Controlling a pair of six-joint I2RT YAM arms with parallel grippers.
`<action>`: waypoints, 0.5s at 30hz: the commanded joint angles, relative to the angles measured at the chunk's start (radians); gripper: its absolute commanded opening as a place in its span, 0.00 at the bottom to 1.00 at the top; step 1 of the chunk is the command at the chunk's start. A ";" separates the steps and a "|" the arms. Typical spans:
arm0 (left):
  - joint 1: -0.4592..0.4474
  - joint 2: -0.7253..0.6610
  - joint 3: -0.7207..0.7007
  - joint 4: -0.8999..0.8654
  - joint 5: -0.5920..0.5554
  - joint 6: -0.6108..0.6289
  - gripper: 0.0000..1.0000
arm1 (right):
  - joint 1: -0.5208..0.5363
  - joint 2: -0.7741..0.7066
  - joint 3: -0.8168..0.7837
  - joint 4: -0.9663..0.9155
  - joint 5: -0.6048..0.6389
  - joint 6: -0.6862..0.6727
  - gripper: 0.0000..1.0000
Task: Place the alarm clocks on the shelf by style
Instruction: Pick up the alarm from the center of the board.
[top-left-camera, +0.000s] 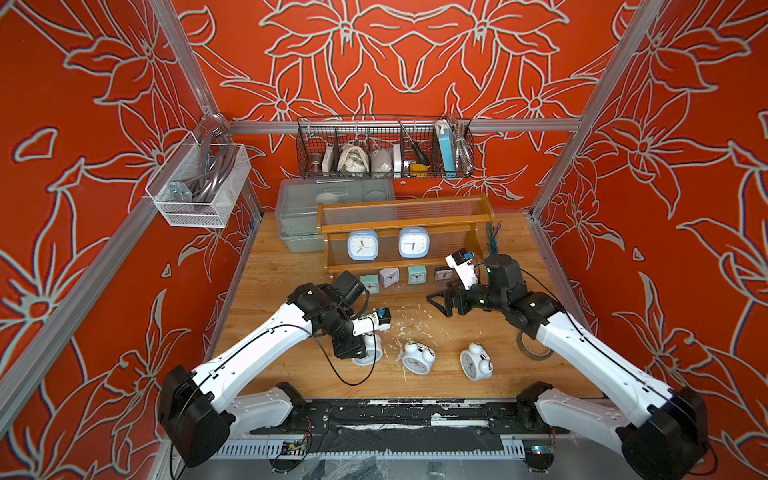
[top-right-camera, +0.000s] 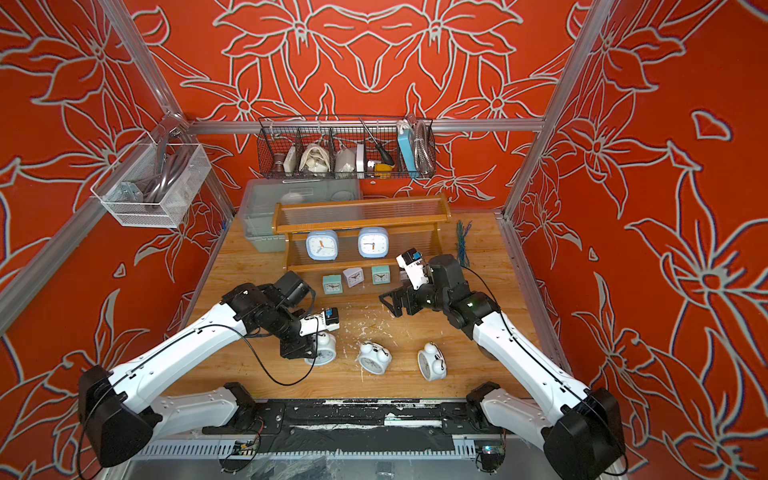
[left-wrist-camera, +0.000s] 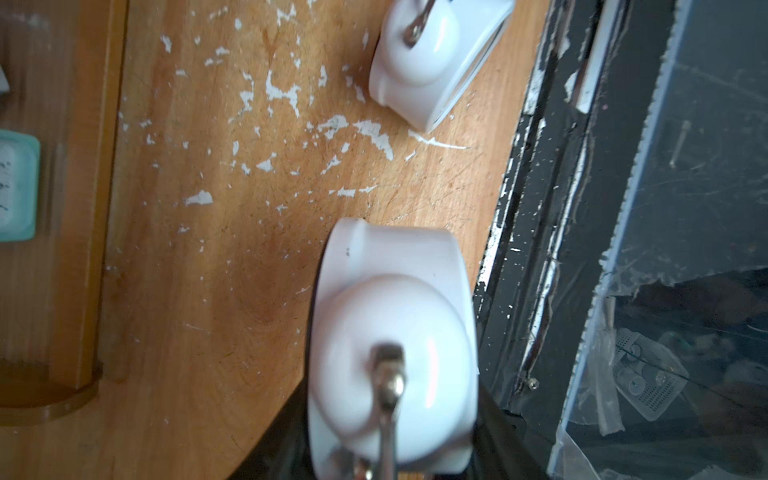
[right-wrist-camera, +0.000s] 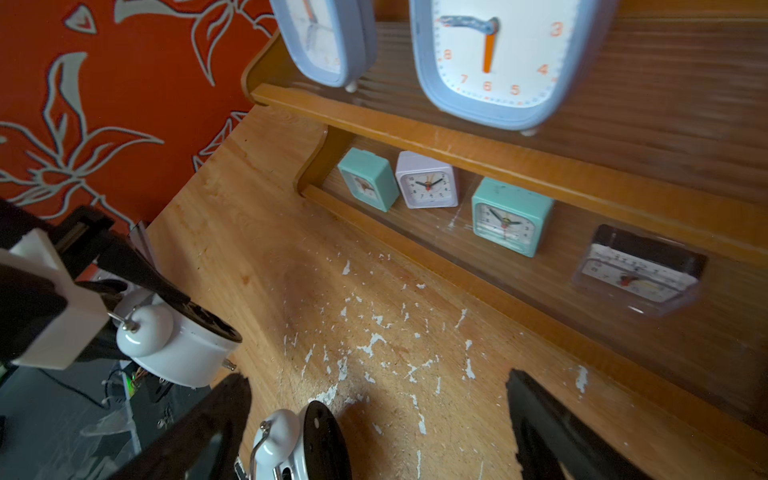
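Observation:
My left gripper (top-left-camera: 363, 353) is shut on a white twin-bell alarm clock (left-wrist-camera: 390, 374), its black fingers (right-wrist-camera: 145, 278) pressed against both sides, low over the table's front left. Two more white twin-bell clocks lie on the table, one in the middle (top-left-camera: 417, 357) and one further right (top-left-camera: 476, 360). The shelf (top-left-camera: 405, 220) holds two light-blue square clocks (top-left-camera: 363, 245) (top-left-camera: 414, 242) on its middle tier. Its bottom tier carries a teal cube (top-left-camera: 369, 284), a whitish one (top-left-camera: 389, 277), another teal one (top-left-camera: 417, 275) and a dark one (right-wrist-camera: 640, 266). My right gripper (top-left-camera: 440, 301) hangs open and empty before the bottom tier.
A black wire basket (top-left-camera: 384, 147) hangs on the back wall and a grey bin (top-left-camera: 299, 208) stands behind the shelf. A white mesh basket (top-left-camera: 199, 187) juts from the left wall. A tape roll (top-left-camera: 534, 349) lies under my right arm, and blue-green ties (top-left-camera: 494, 237) beside the shelf.

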 joint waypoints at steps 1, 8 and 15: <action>0.020 -0.022 0.053 -0.085 0.132 0.122 0.34 | 0.047 -0.007 -0.014 0.038 -0.077 -0.092 1.00; 0.073 -0.026 0.097 -0.101 0.230 0.234 0.34 | 0.142 -0.012 -0.027 0.120 -0.186 -0.134 1.00; 0.077 -0.023 0.128 -0.091 0.293 0.244 0.34 | 0.223 -0.024 -0.054 0.204 -0.252 -0.112 1.00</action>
